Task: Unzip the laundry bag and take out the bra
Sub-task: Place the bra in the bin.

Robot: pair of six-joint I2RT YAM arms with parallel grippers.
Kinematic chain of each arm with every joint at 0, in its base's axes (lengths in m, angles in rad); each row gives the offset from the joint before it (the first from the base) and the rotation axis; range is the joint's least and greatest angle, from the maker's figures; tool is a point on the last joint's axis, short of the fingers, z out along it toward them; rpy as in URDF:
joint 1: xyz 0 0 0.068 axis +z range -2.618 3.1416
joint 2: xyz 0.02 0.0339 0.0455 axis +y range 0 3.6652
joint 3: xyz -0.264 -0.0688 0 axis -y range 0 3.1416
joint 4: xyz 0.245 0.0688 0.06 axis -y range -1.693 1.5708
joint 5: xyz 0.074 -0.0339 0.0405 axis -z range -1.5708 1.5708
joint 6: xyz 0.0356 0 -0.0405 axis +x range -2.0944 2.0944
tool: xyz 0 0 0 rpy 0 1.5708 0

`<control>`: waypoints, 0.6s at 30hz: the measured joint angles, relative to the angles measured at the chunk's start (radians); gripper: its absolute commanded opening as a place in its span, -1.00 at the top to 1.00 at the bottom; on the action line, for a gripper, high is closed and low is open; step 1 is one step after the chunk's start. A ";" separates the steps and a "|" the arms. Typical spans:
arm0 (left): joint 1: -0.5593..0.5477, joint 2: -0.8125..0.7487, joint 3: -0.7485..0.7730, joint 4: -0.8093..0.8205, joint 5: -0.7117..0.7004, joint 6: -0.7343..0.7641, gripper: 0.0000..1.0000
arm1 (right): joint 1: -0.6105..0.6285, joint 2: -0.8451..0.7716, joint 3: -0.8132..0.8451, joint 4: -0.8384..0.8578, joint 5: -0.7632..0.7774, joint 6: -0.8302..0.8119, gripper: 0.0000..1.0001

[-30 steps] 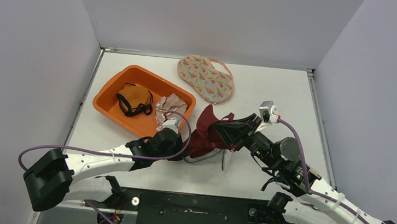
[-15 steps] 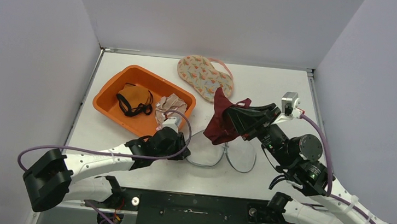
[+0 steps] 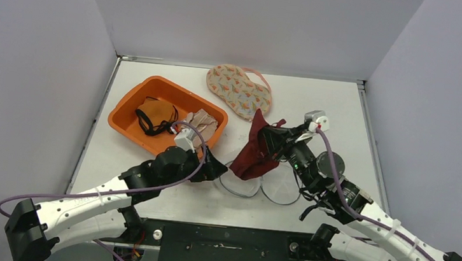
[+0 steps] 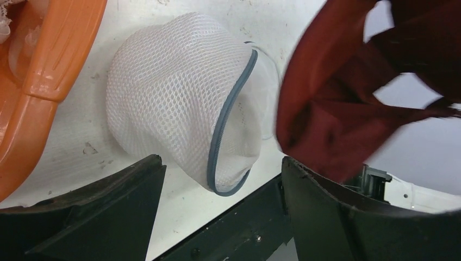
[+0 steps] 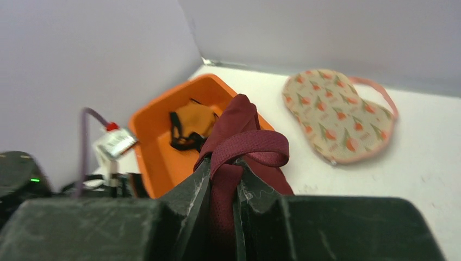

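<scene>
The right gripper (image 5: 223,169) is clamped on the maroon bra (image 3: 255,153), which hangs in the air to the right of the orange tray (image 3: 130,103). The bra is clear of the mesh laundry bag (image 4: 179,114), which lies gaping on the table just off the tray's near-right corner. The left gripper (image 4: 220,163) hovers by that same corner, jaws spread wide and holding nothing.

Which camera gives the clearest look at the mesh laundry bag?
Left wrist: the laundry bag lies close up, white mesh and grey zipper edge sharp. Top external shows only a faint see-through outline, partly behind the bra. Right wrist does not show it.
</scene>
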 measured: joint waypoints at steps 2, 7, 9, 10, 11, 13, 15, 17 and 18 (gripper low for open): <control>0.001 -0.010 -0.003 -0.003 -0.002 -0.010 -0.53 | 0.000 0.004 -0.048 -0.001 0.049 0.005 0.89; 0.001 -0.032 -0.047 -0.020 -0.007 -0.032 -0.53 | -0.004 0.033 -0.182 -0.010 0.148 0.042 0.89; 0.001 -0.044 -0.067 -0.032 -0.008 -0.042 -0.53 | -0.005 0.035 -0.235 -0.016 0.172 0.059 0.89; 0.001 -0.047 -0.071 -0.037 -0.009 -0.043 -0.53 | -0.005 0.035 -0.250 -0.018 0.180 0.065 0.89; 0.001 -0.049 -0.075 -0.041 -0.010 -0.046 -0.53 | -0.005 0.035 -0.267 -0.018 0.190 0.074 0.89; 0.001 -0.050 -0.079 -0.042 -0.011 -0.049 -0.52 | -0.005 0.037 -0.294 -0.025 0.211 0.085 0.89; 0.001 -0.050 -0.079 -0.042 -0.010 -0.050 -0.52 | -0.005 0.047 -0.307 -0.032 0.238 0.096 0.89; 0.001 -0.048 -0.079 -0.042 -0.010 -0.051 -0.52 | -0.005 0.074 -0.311 -0.049 0.272 0.109 0.89; 0.001 -0.044 -0.079 -0.041 -0.010 -0.050 -0.52 | -0.005 0.090 -0.311 -0.057 0.285 0.114 0.89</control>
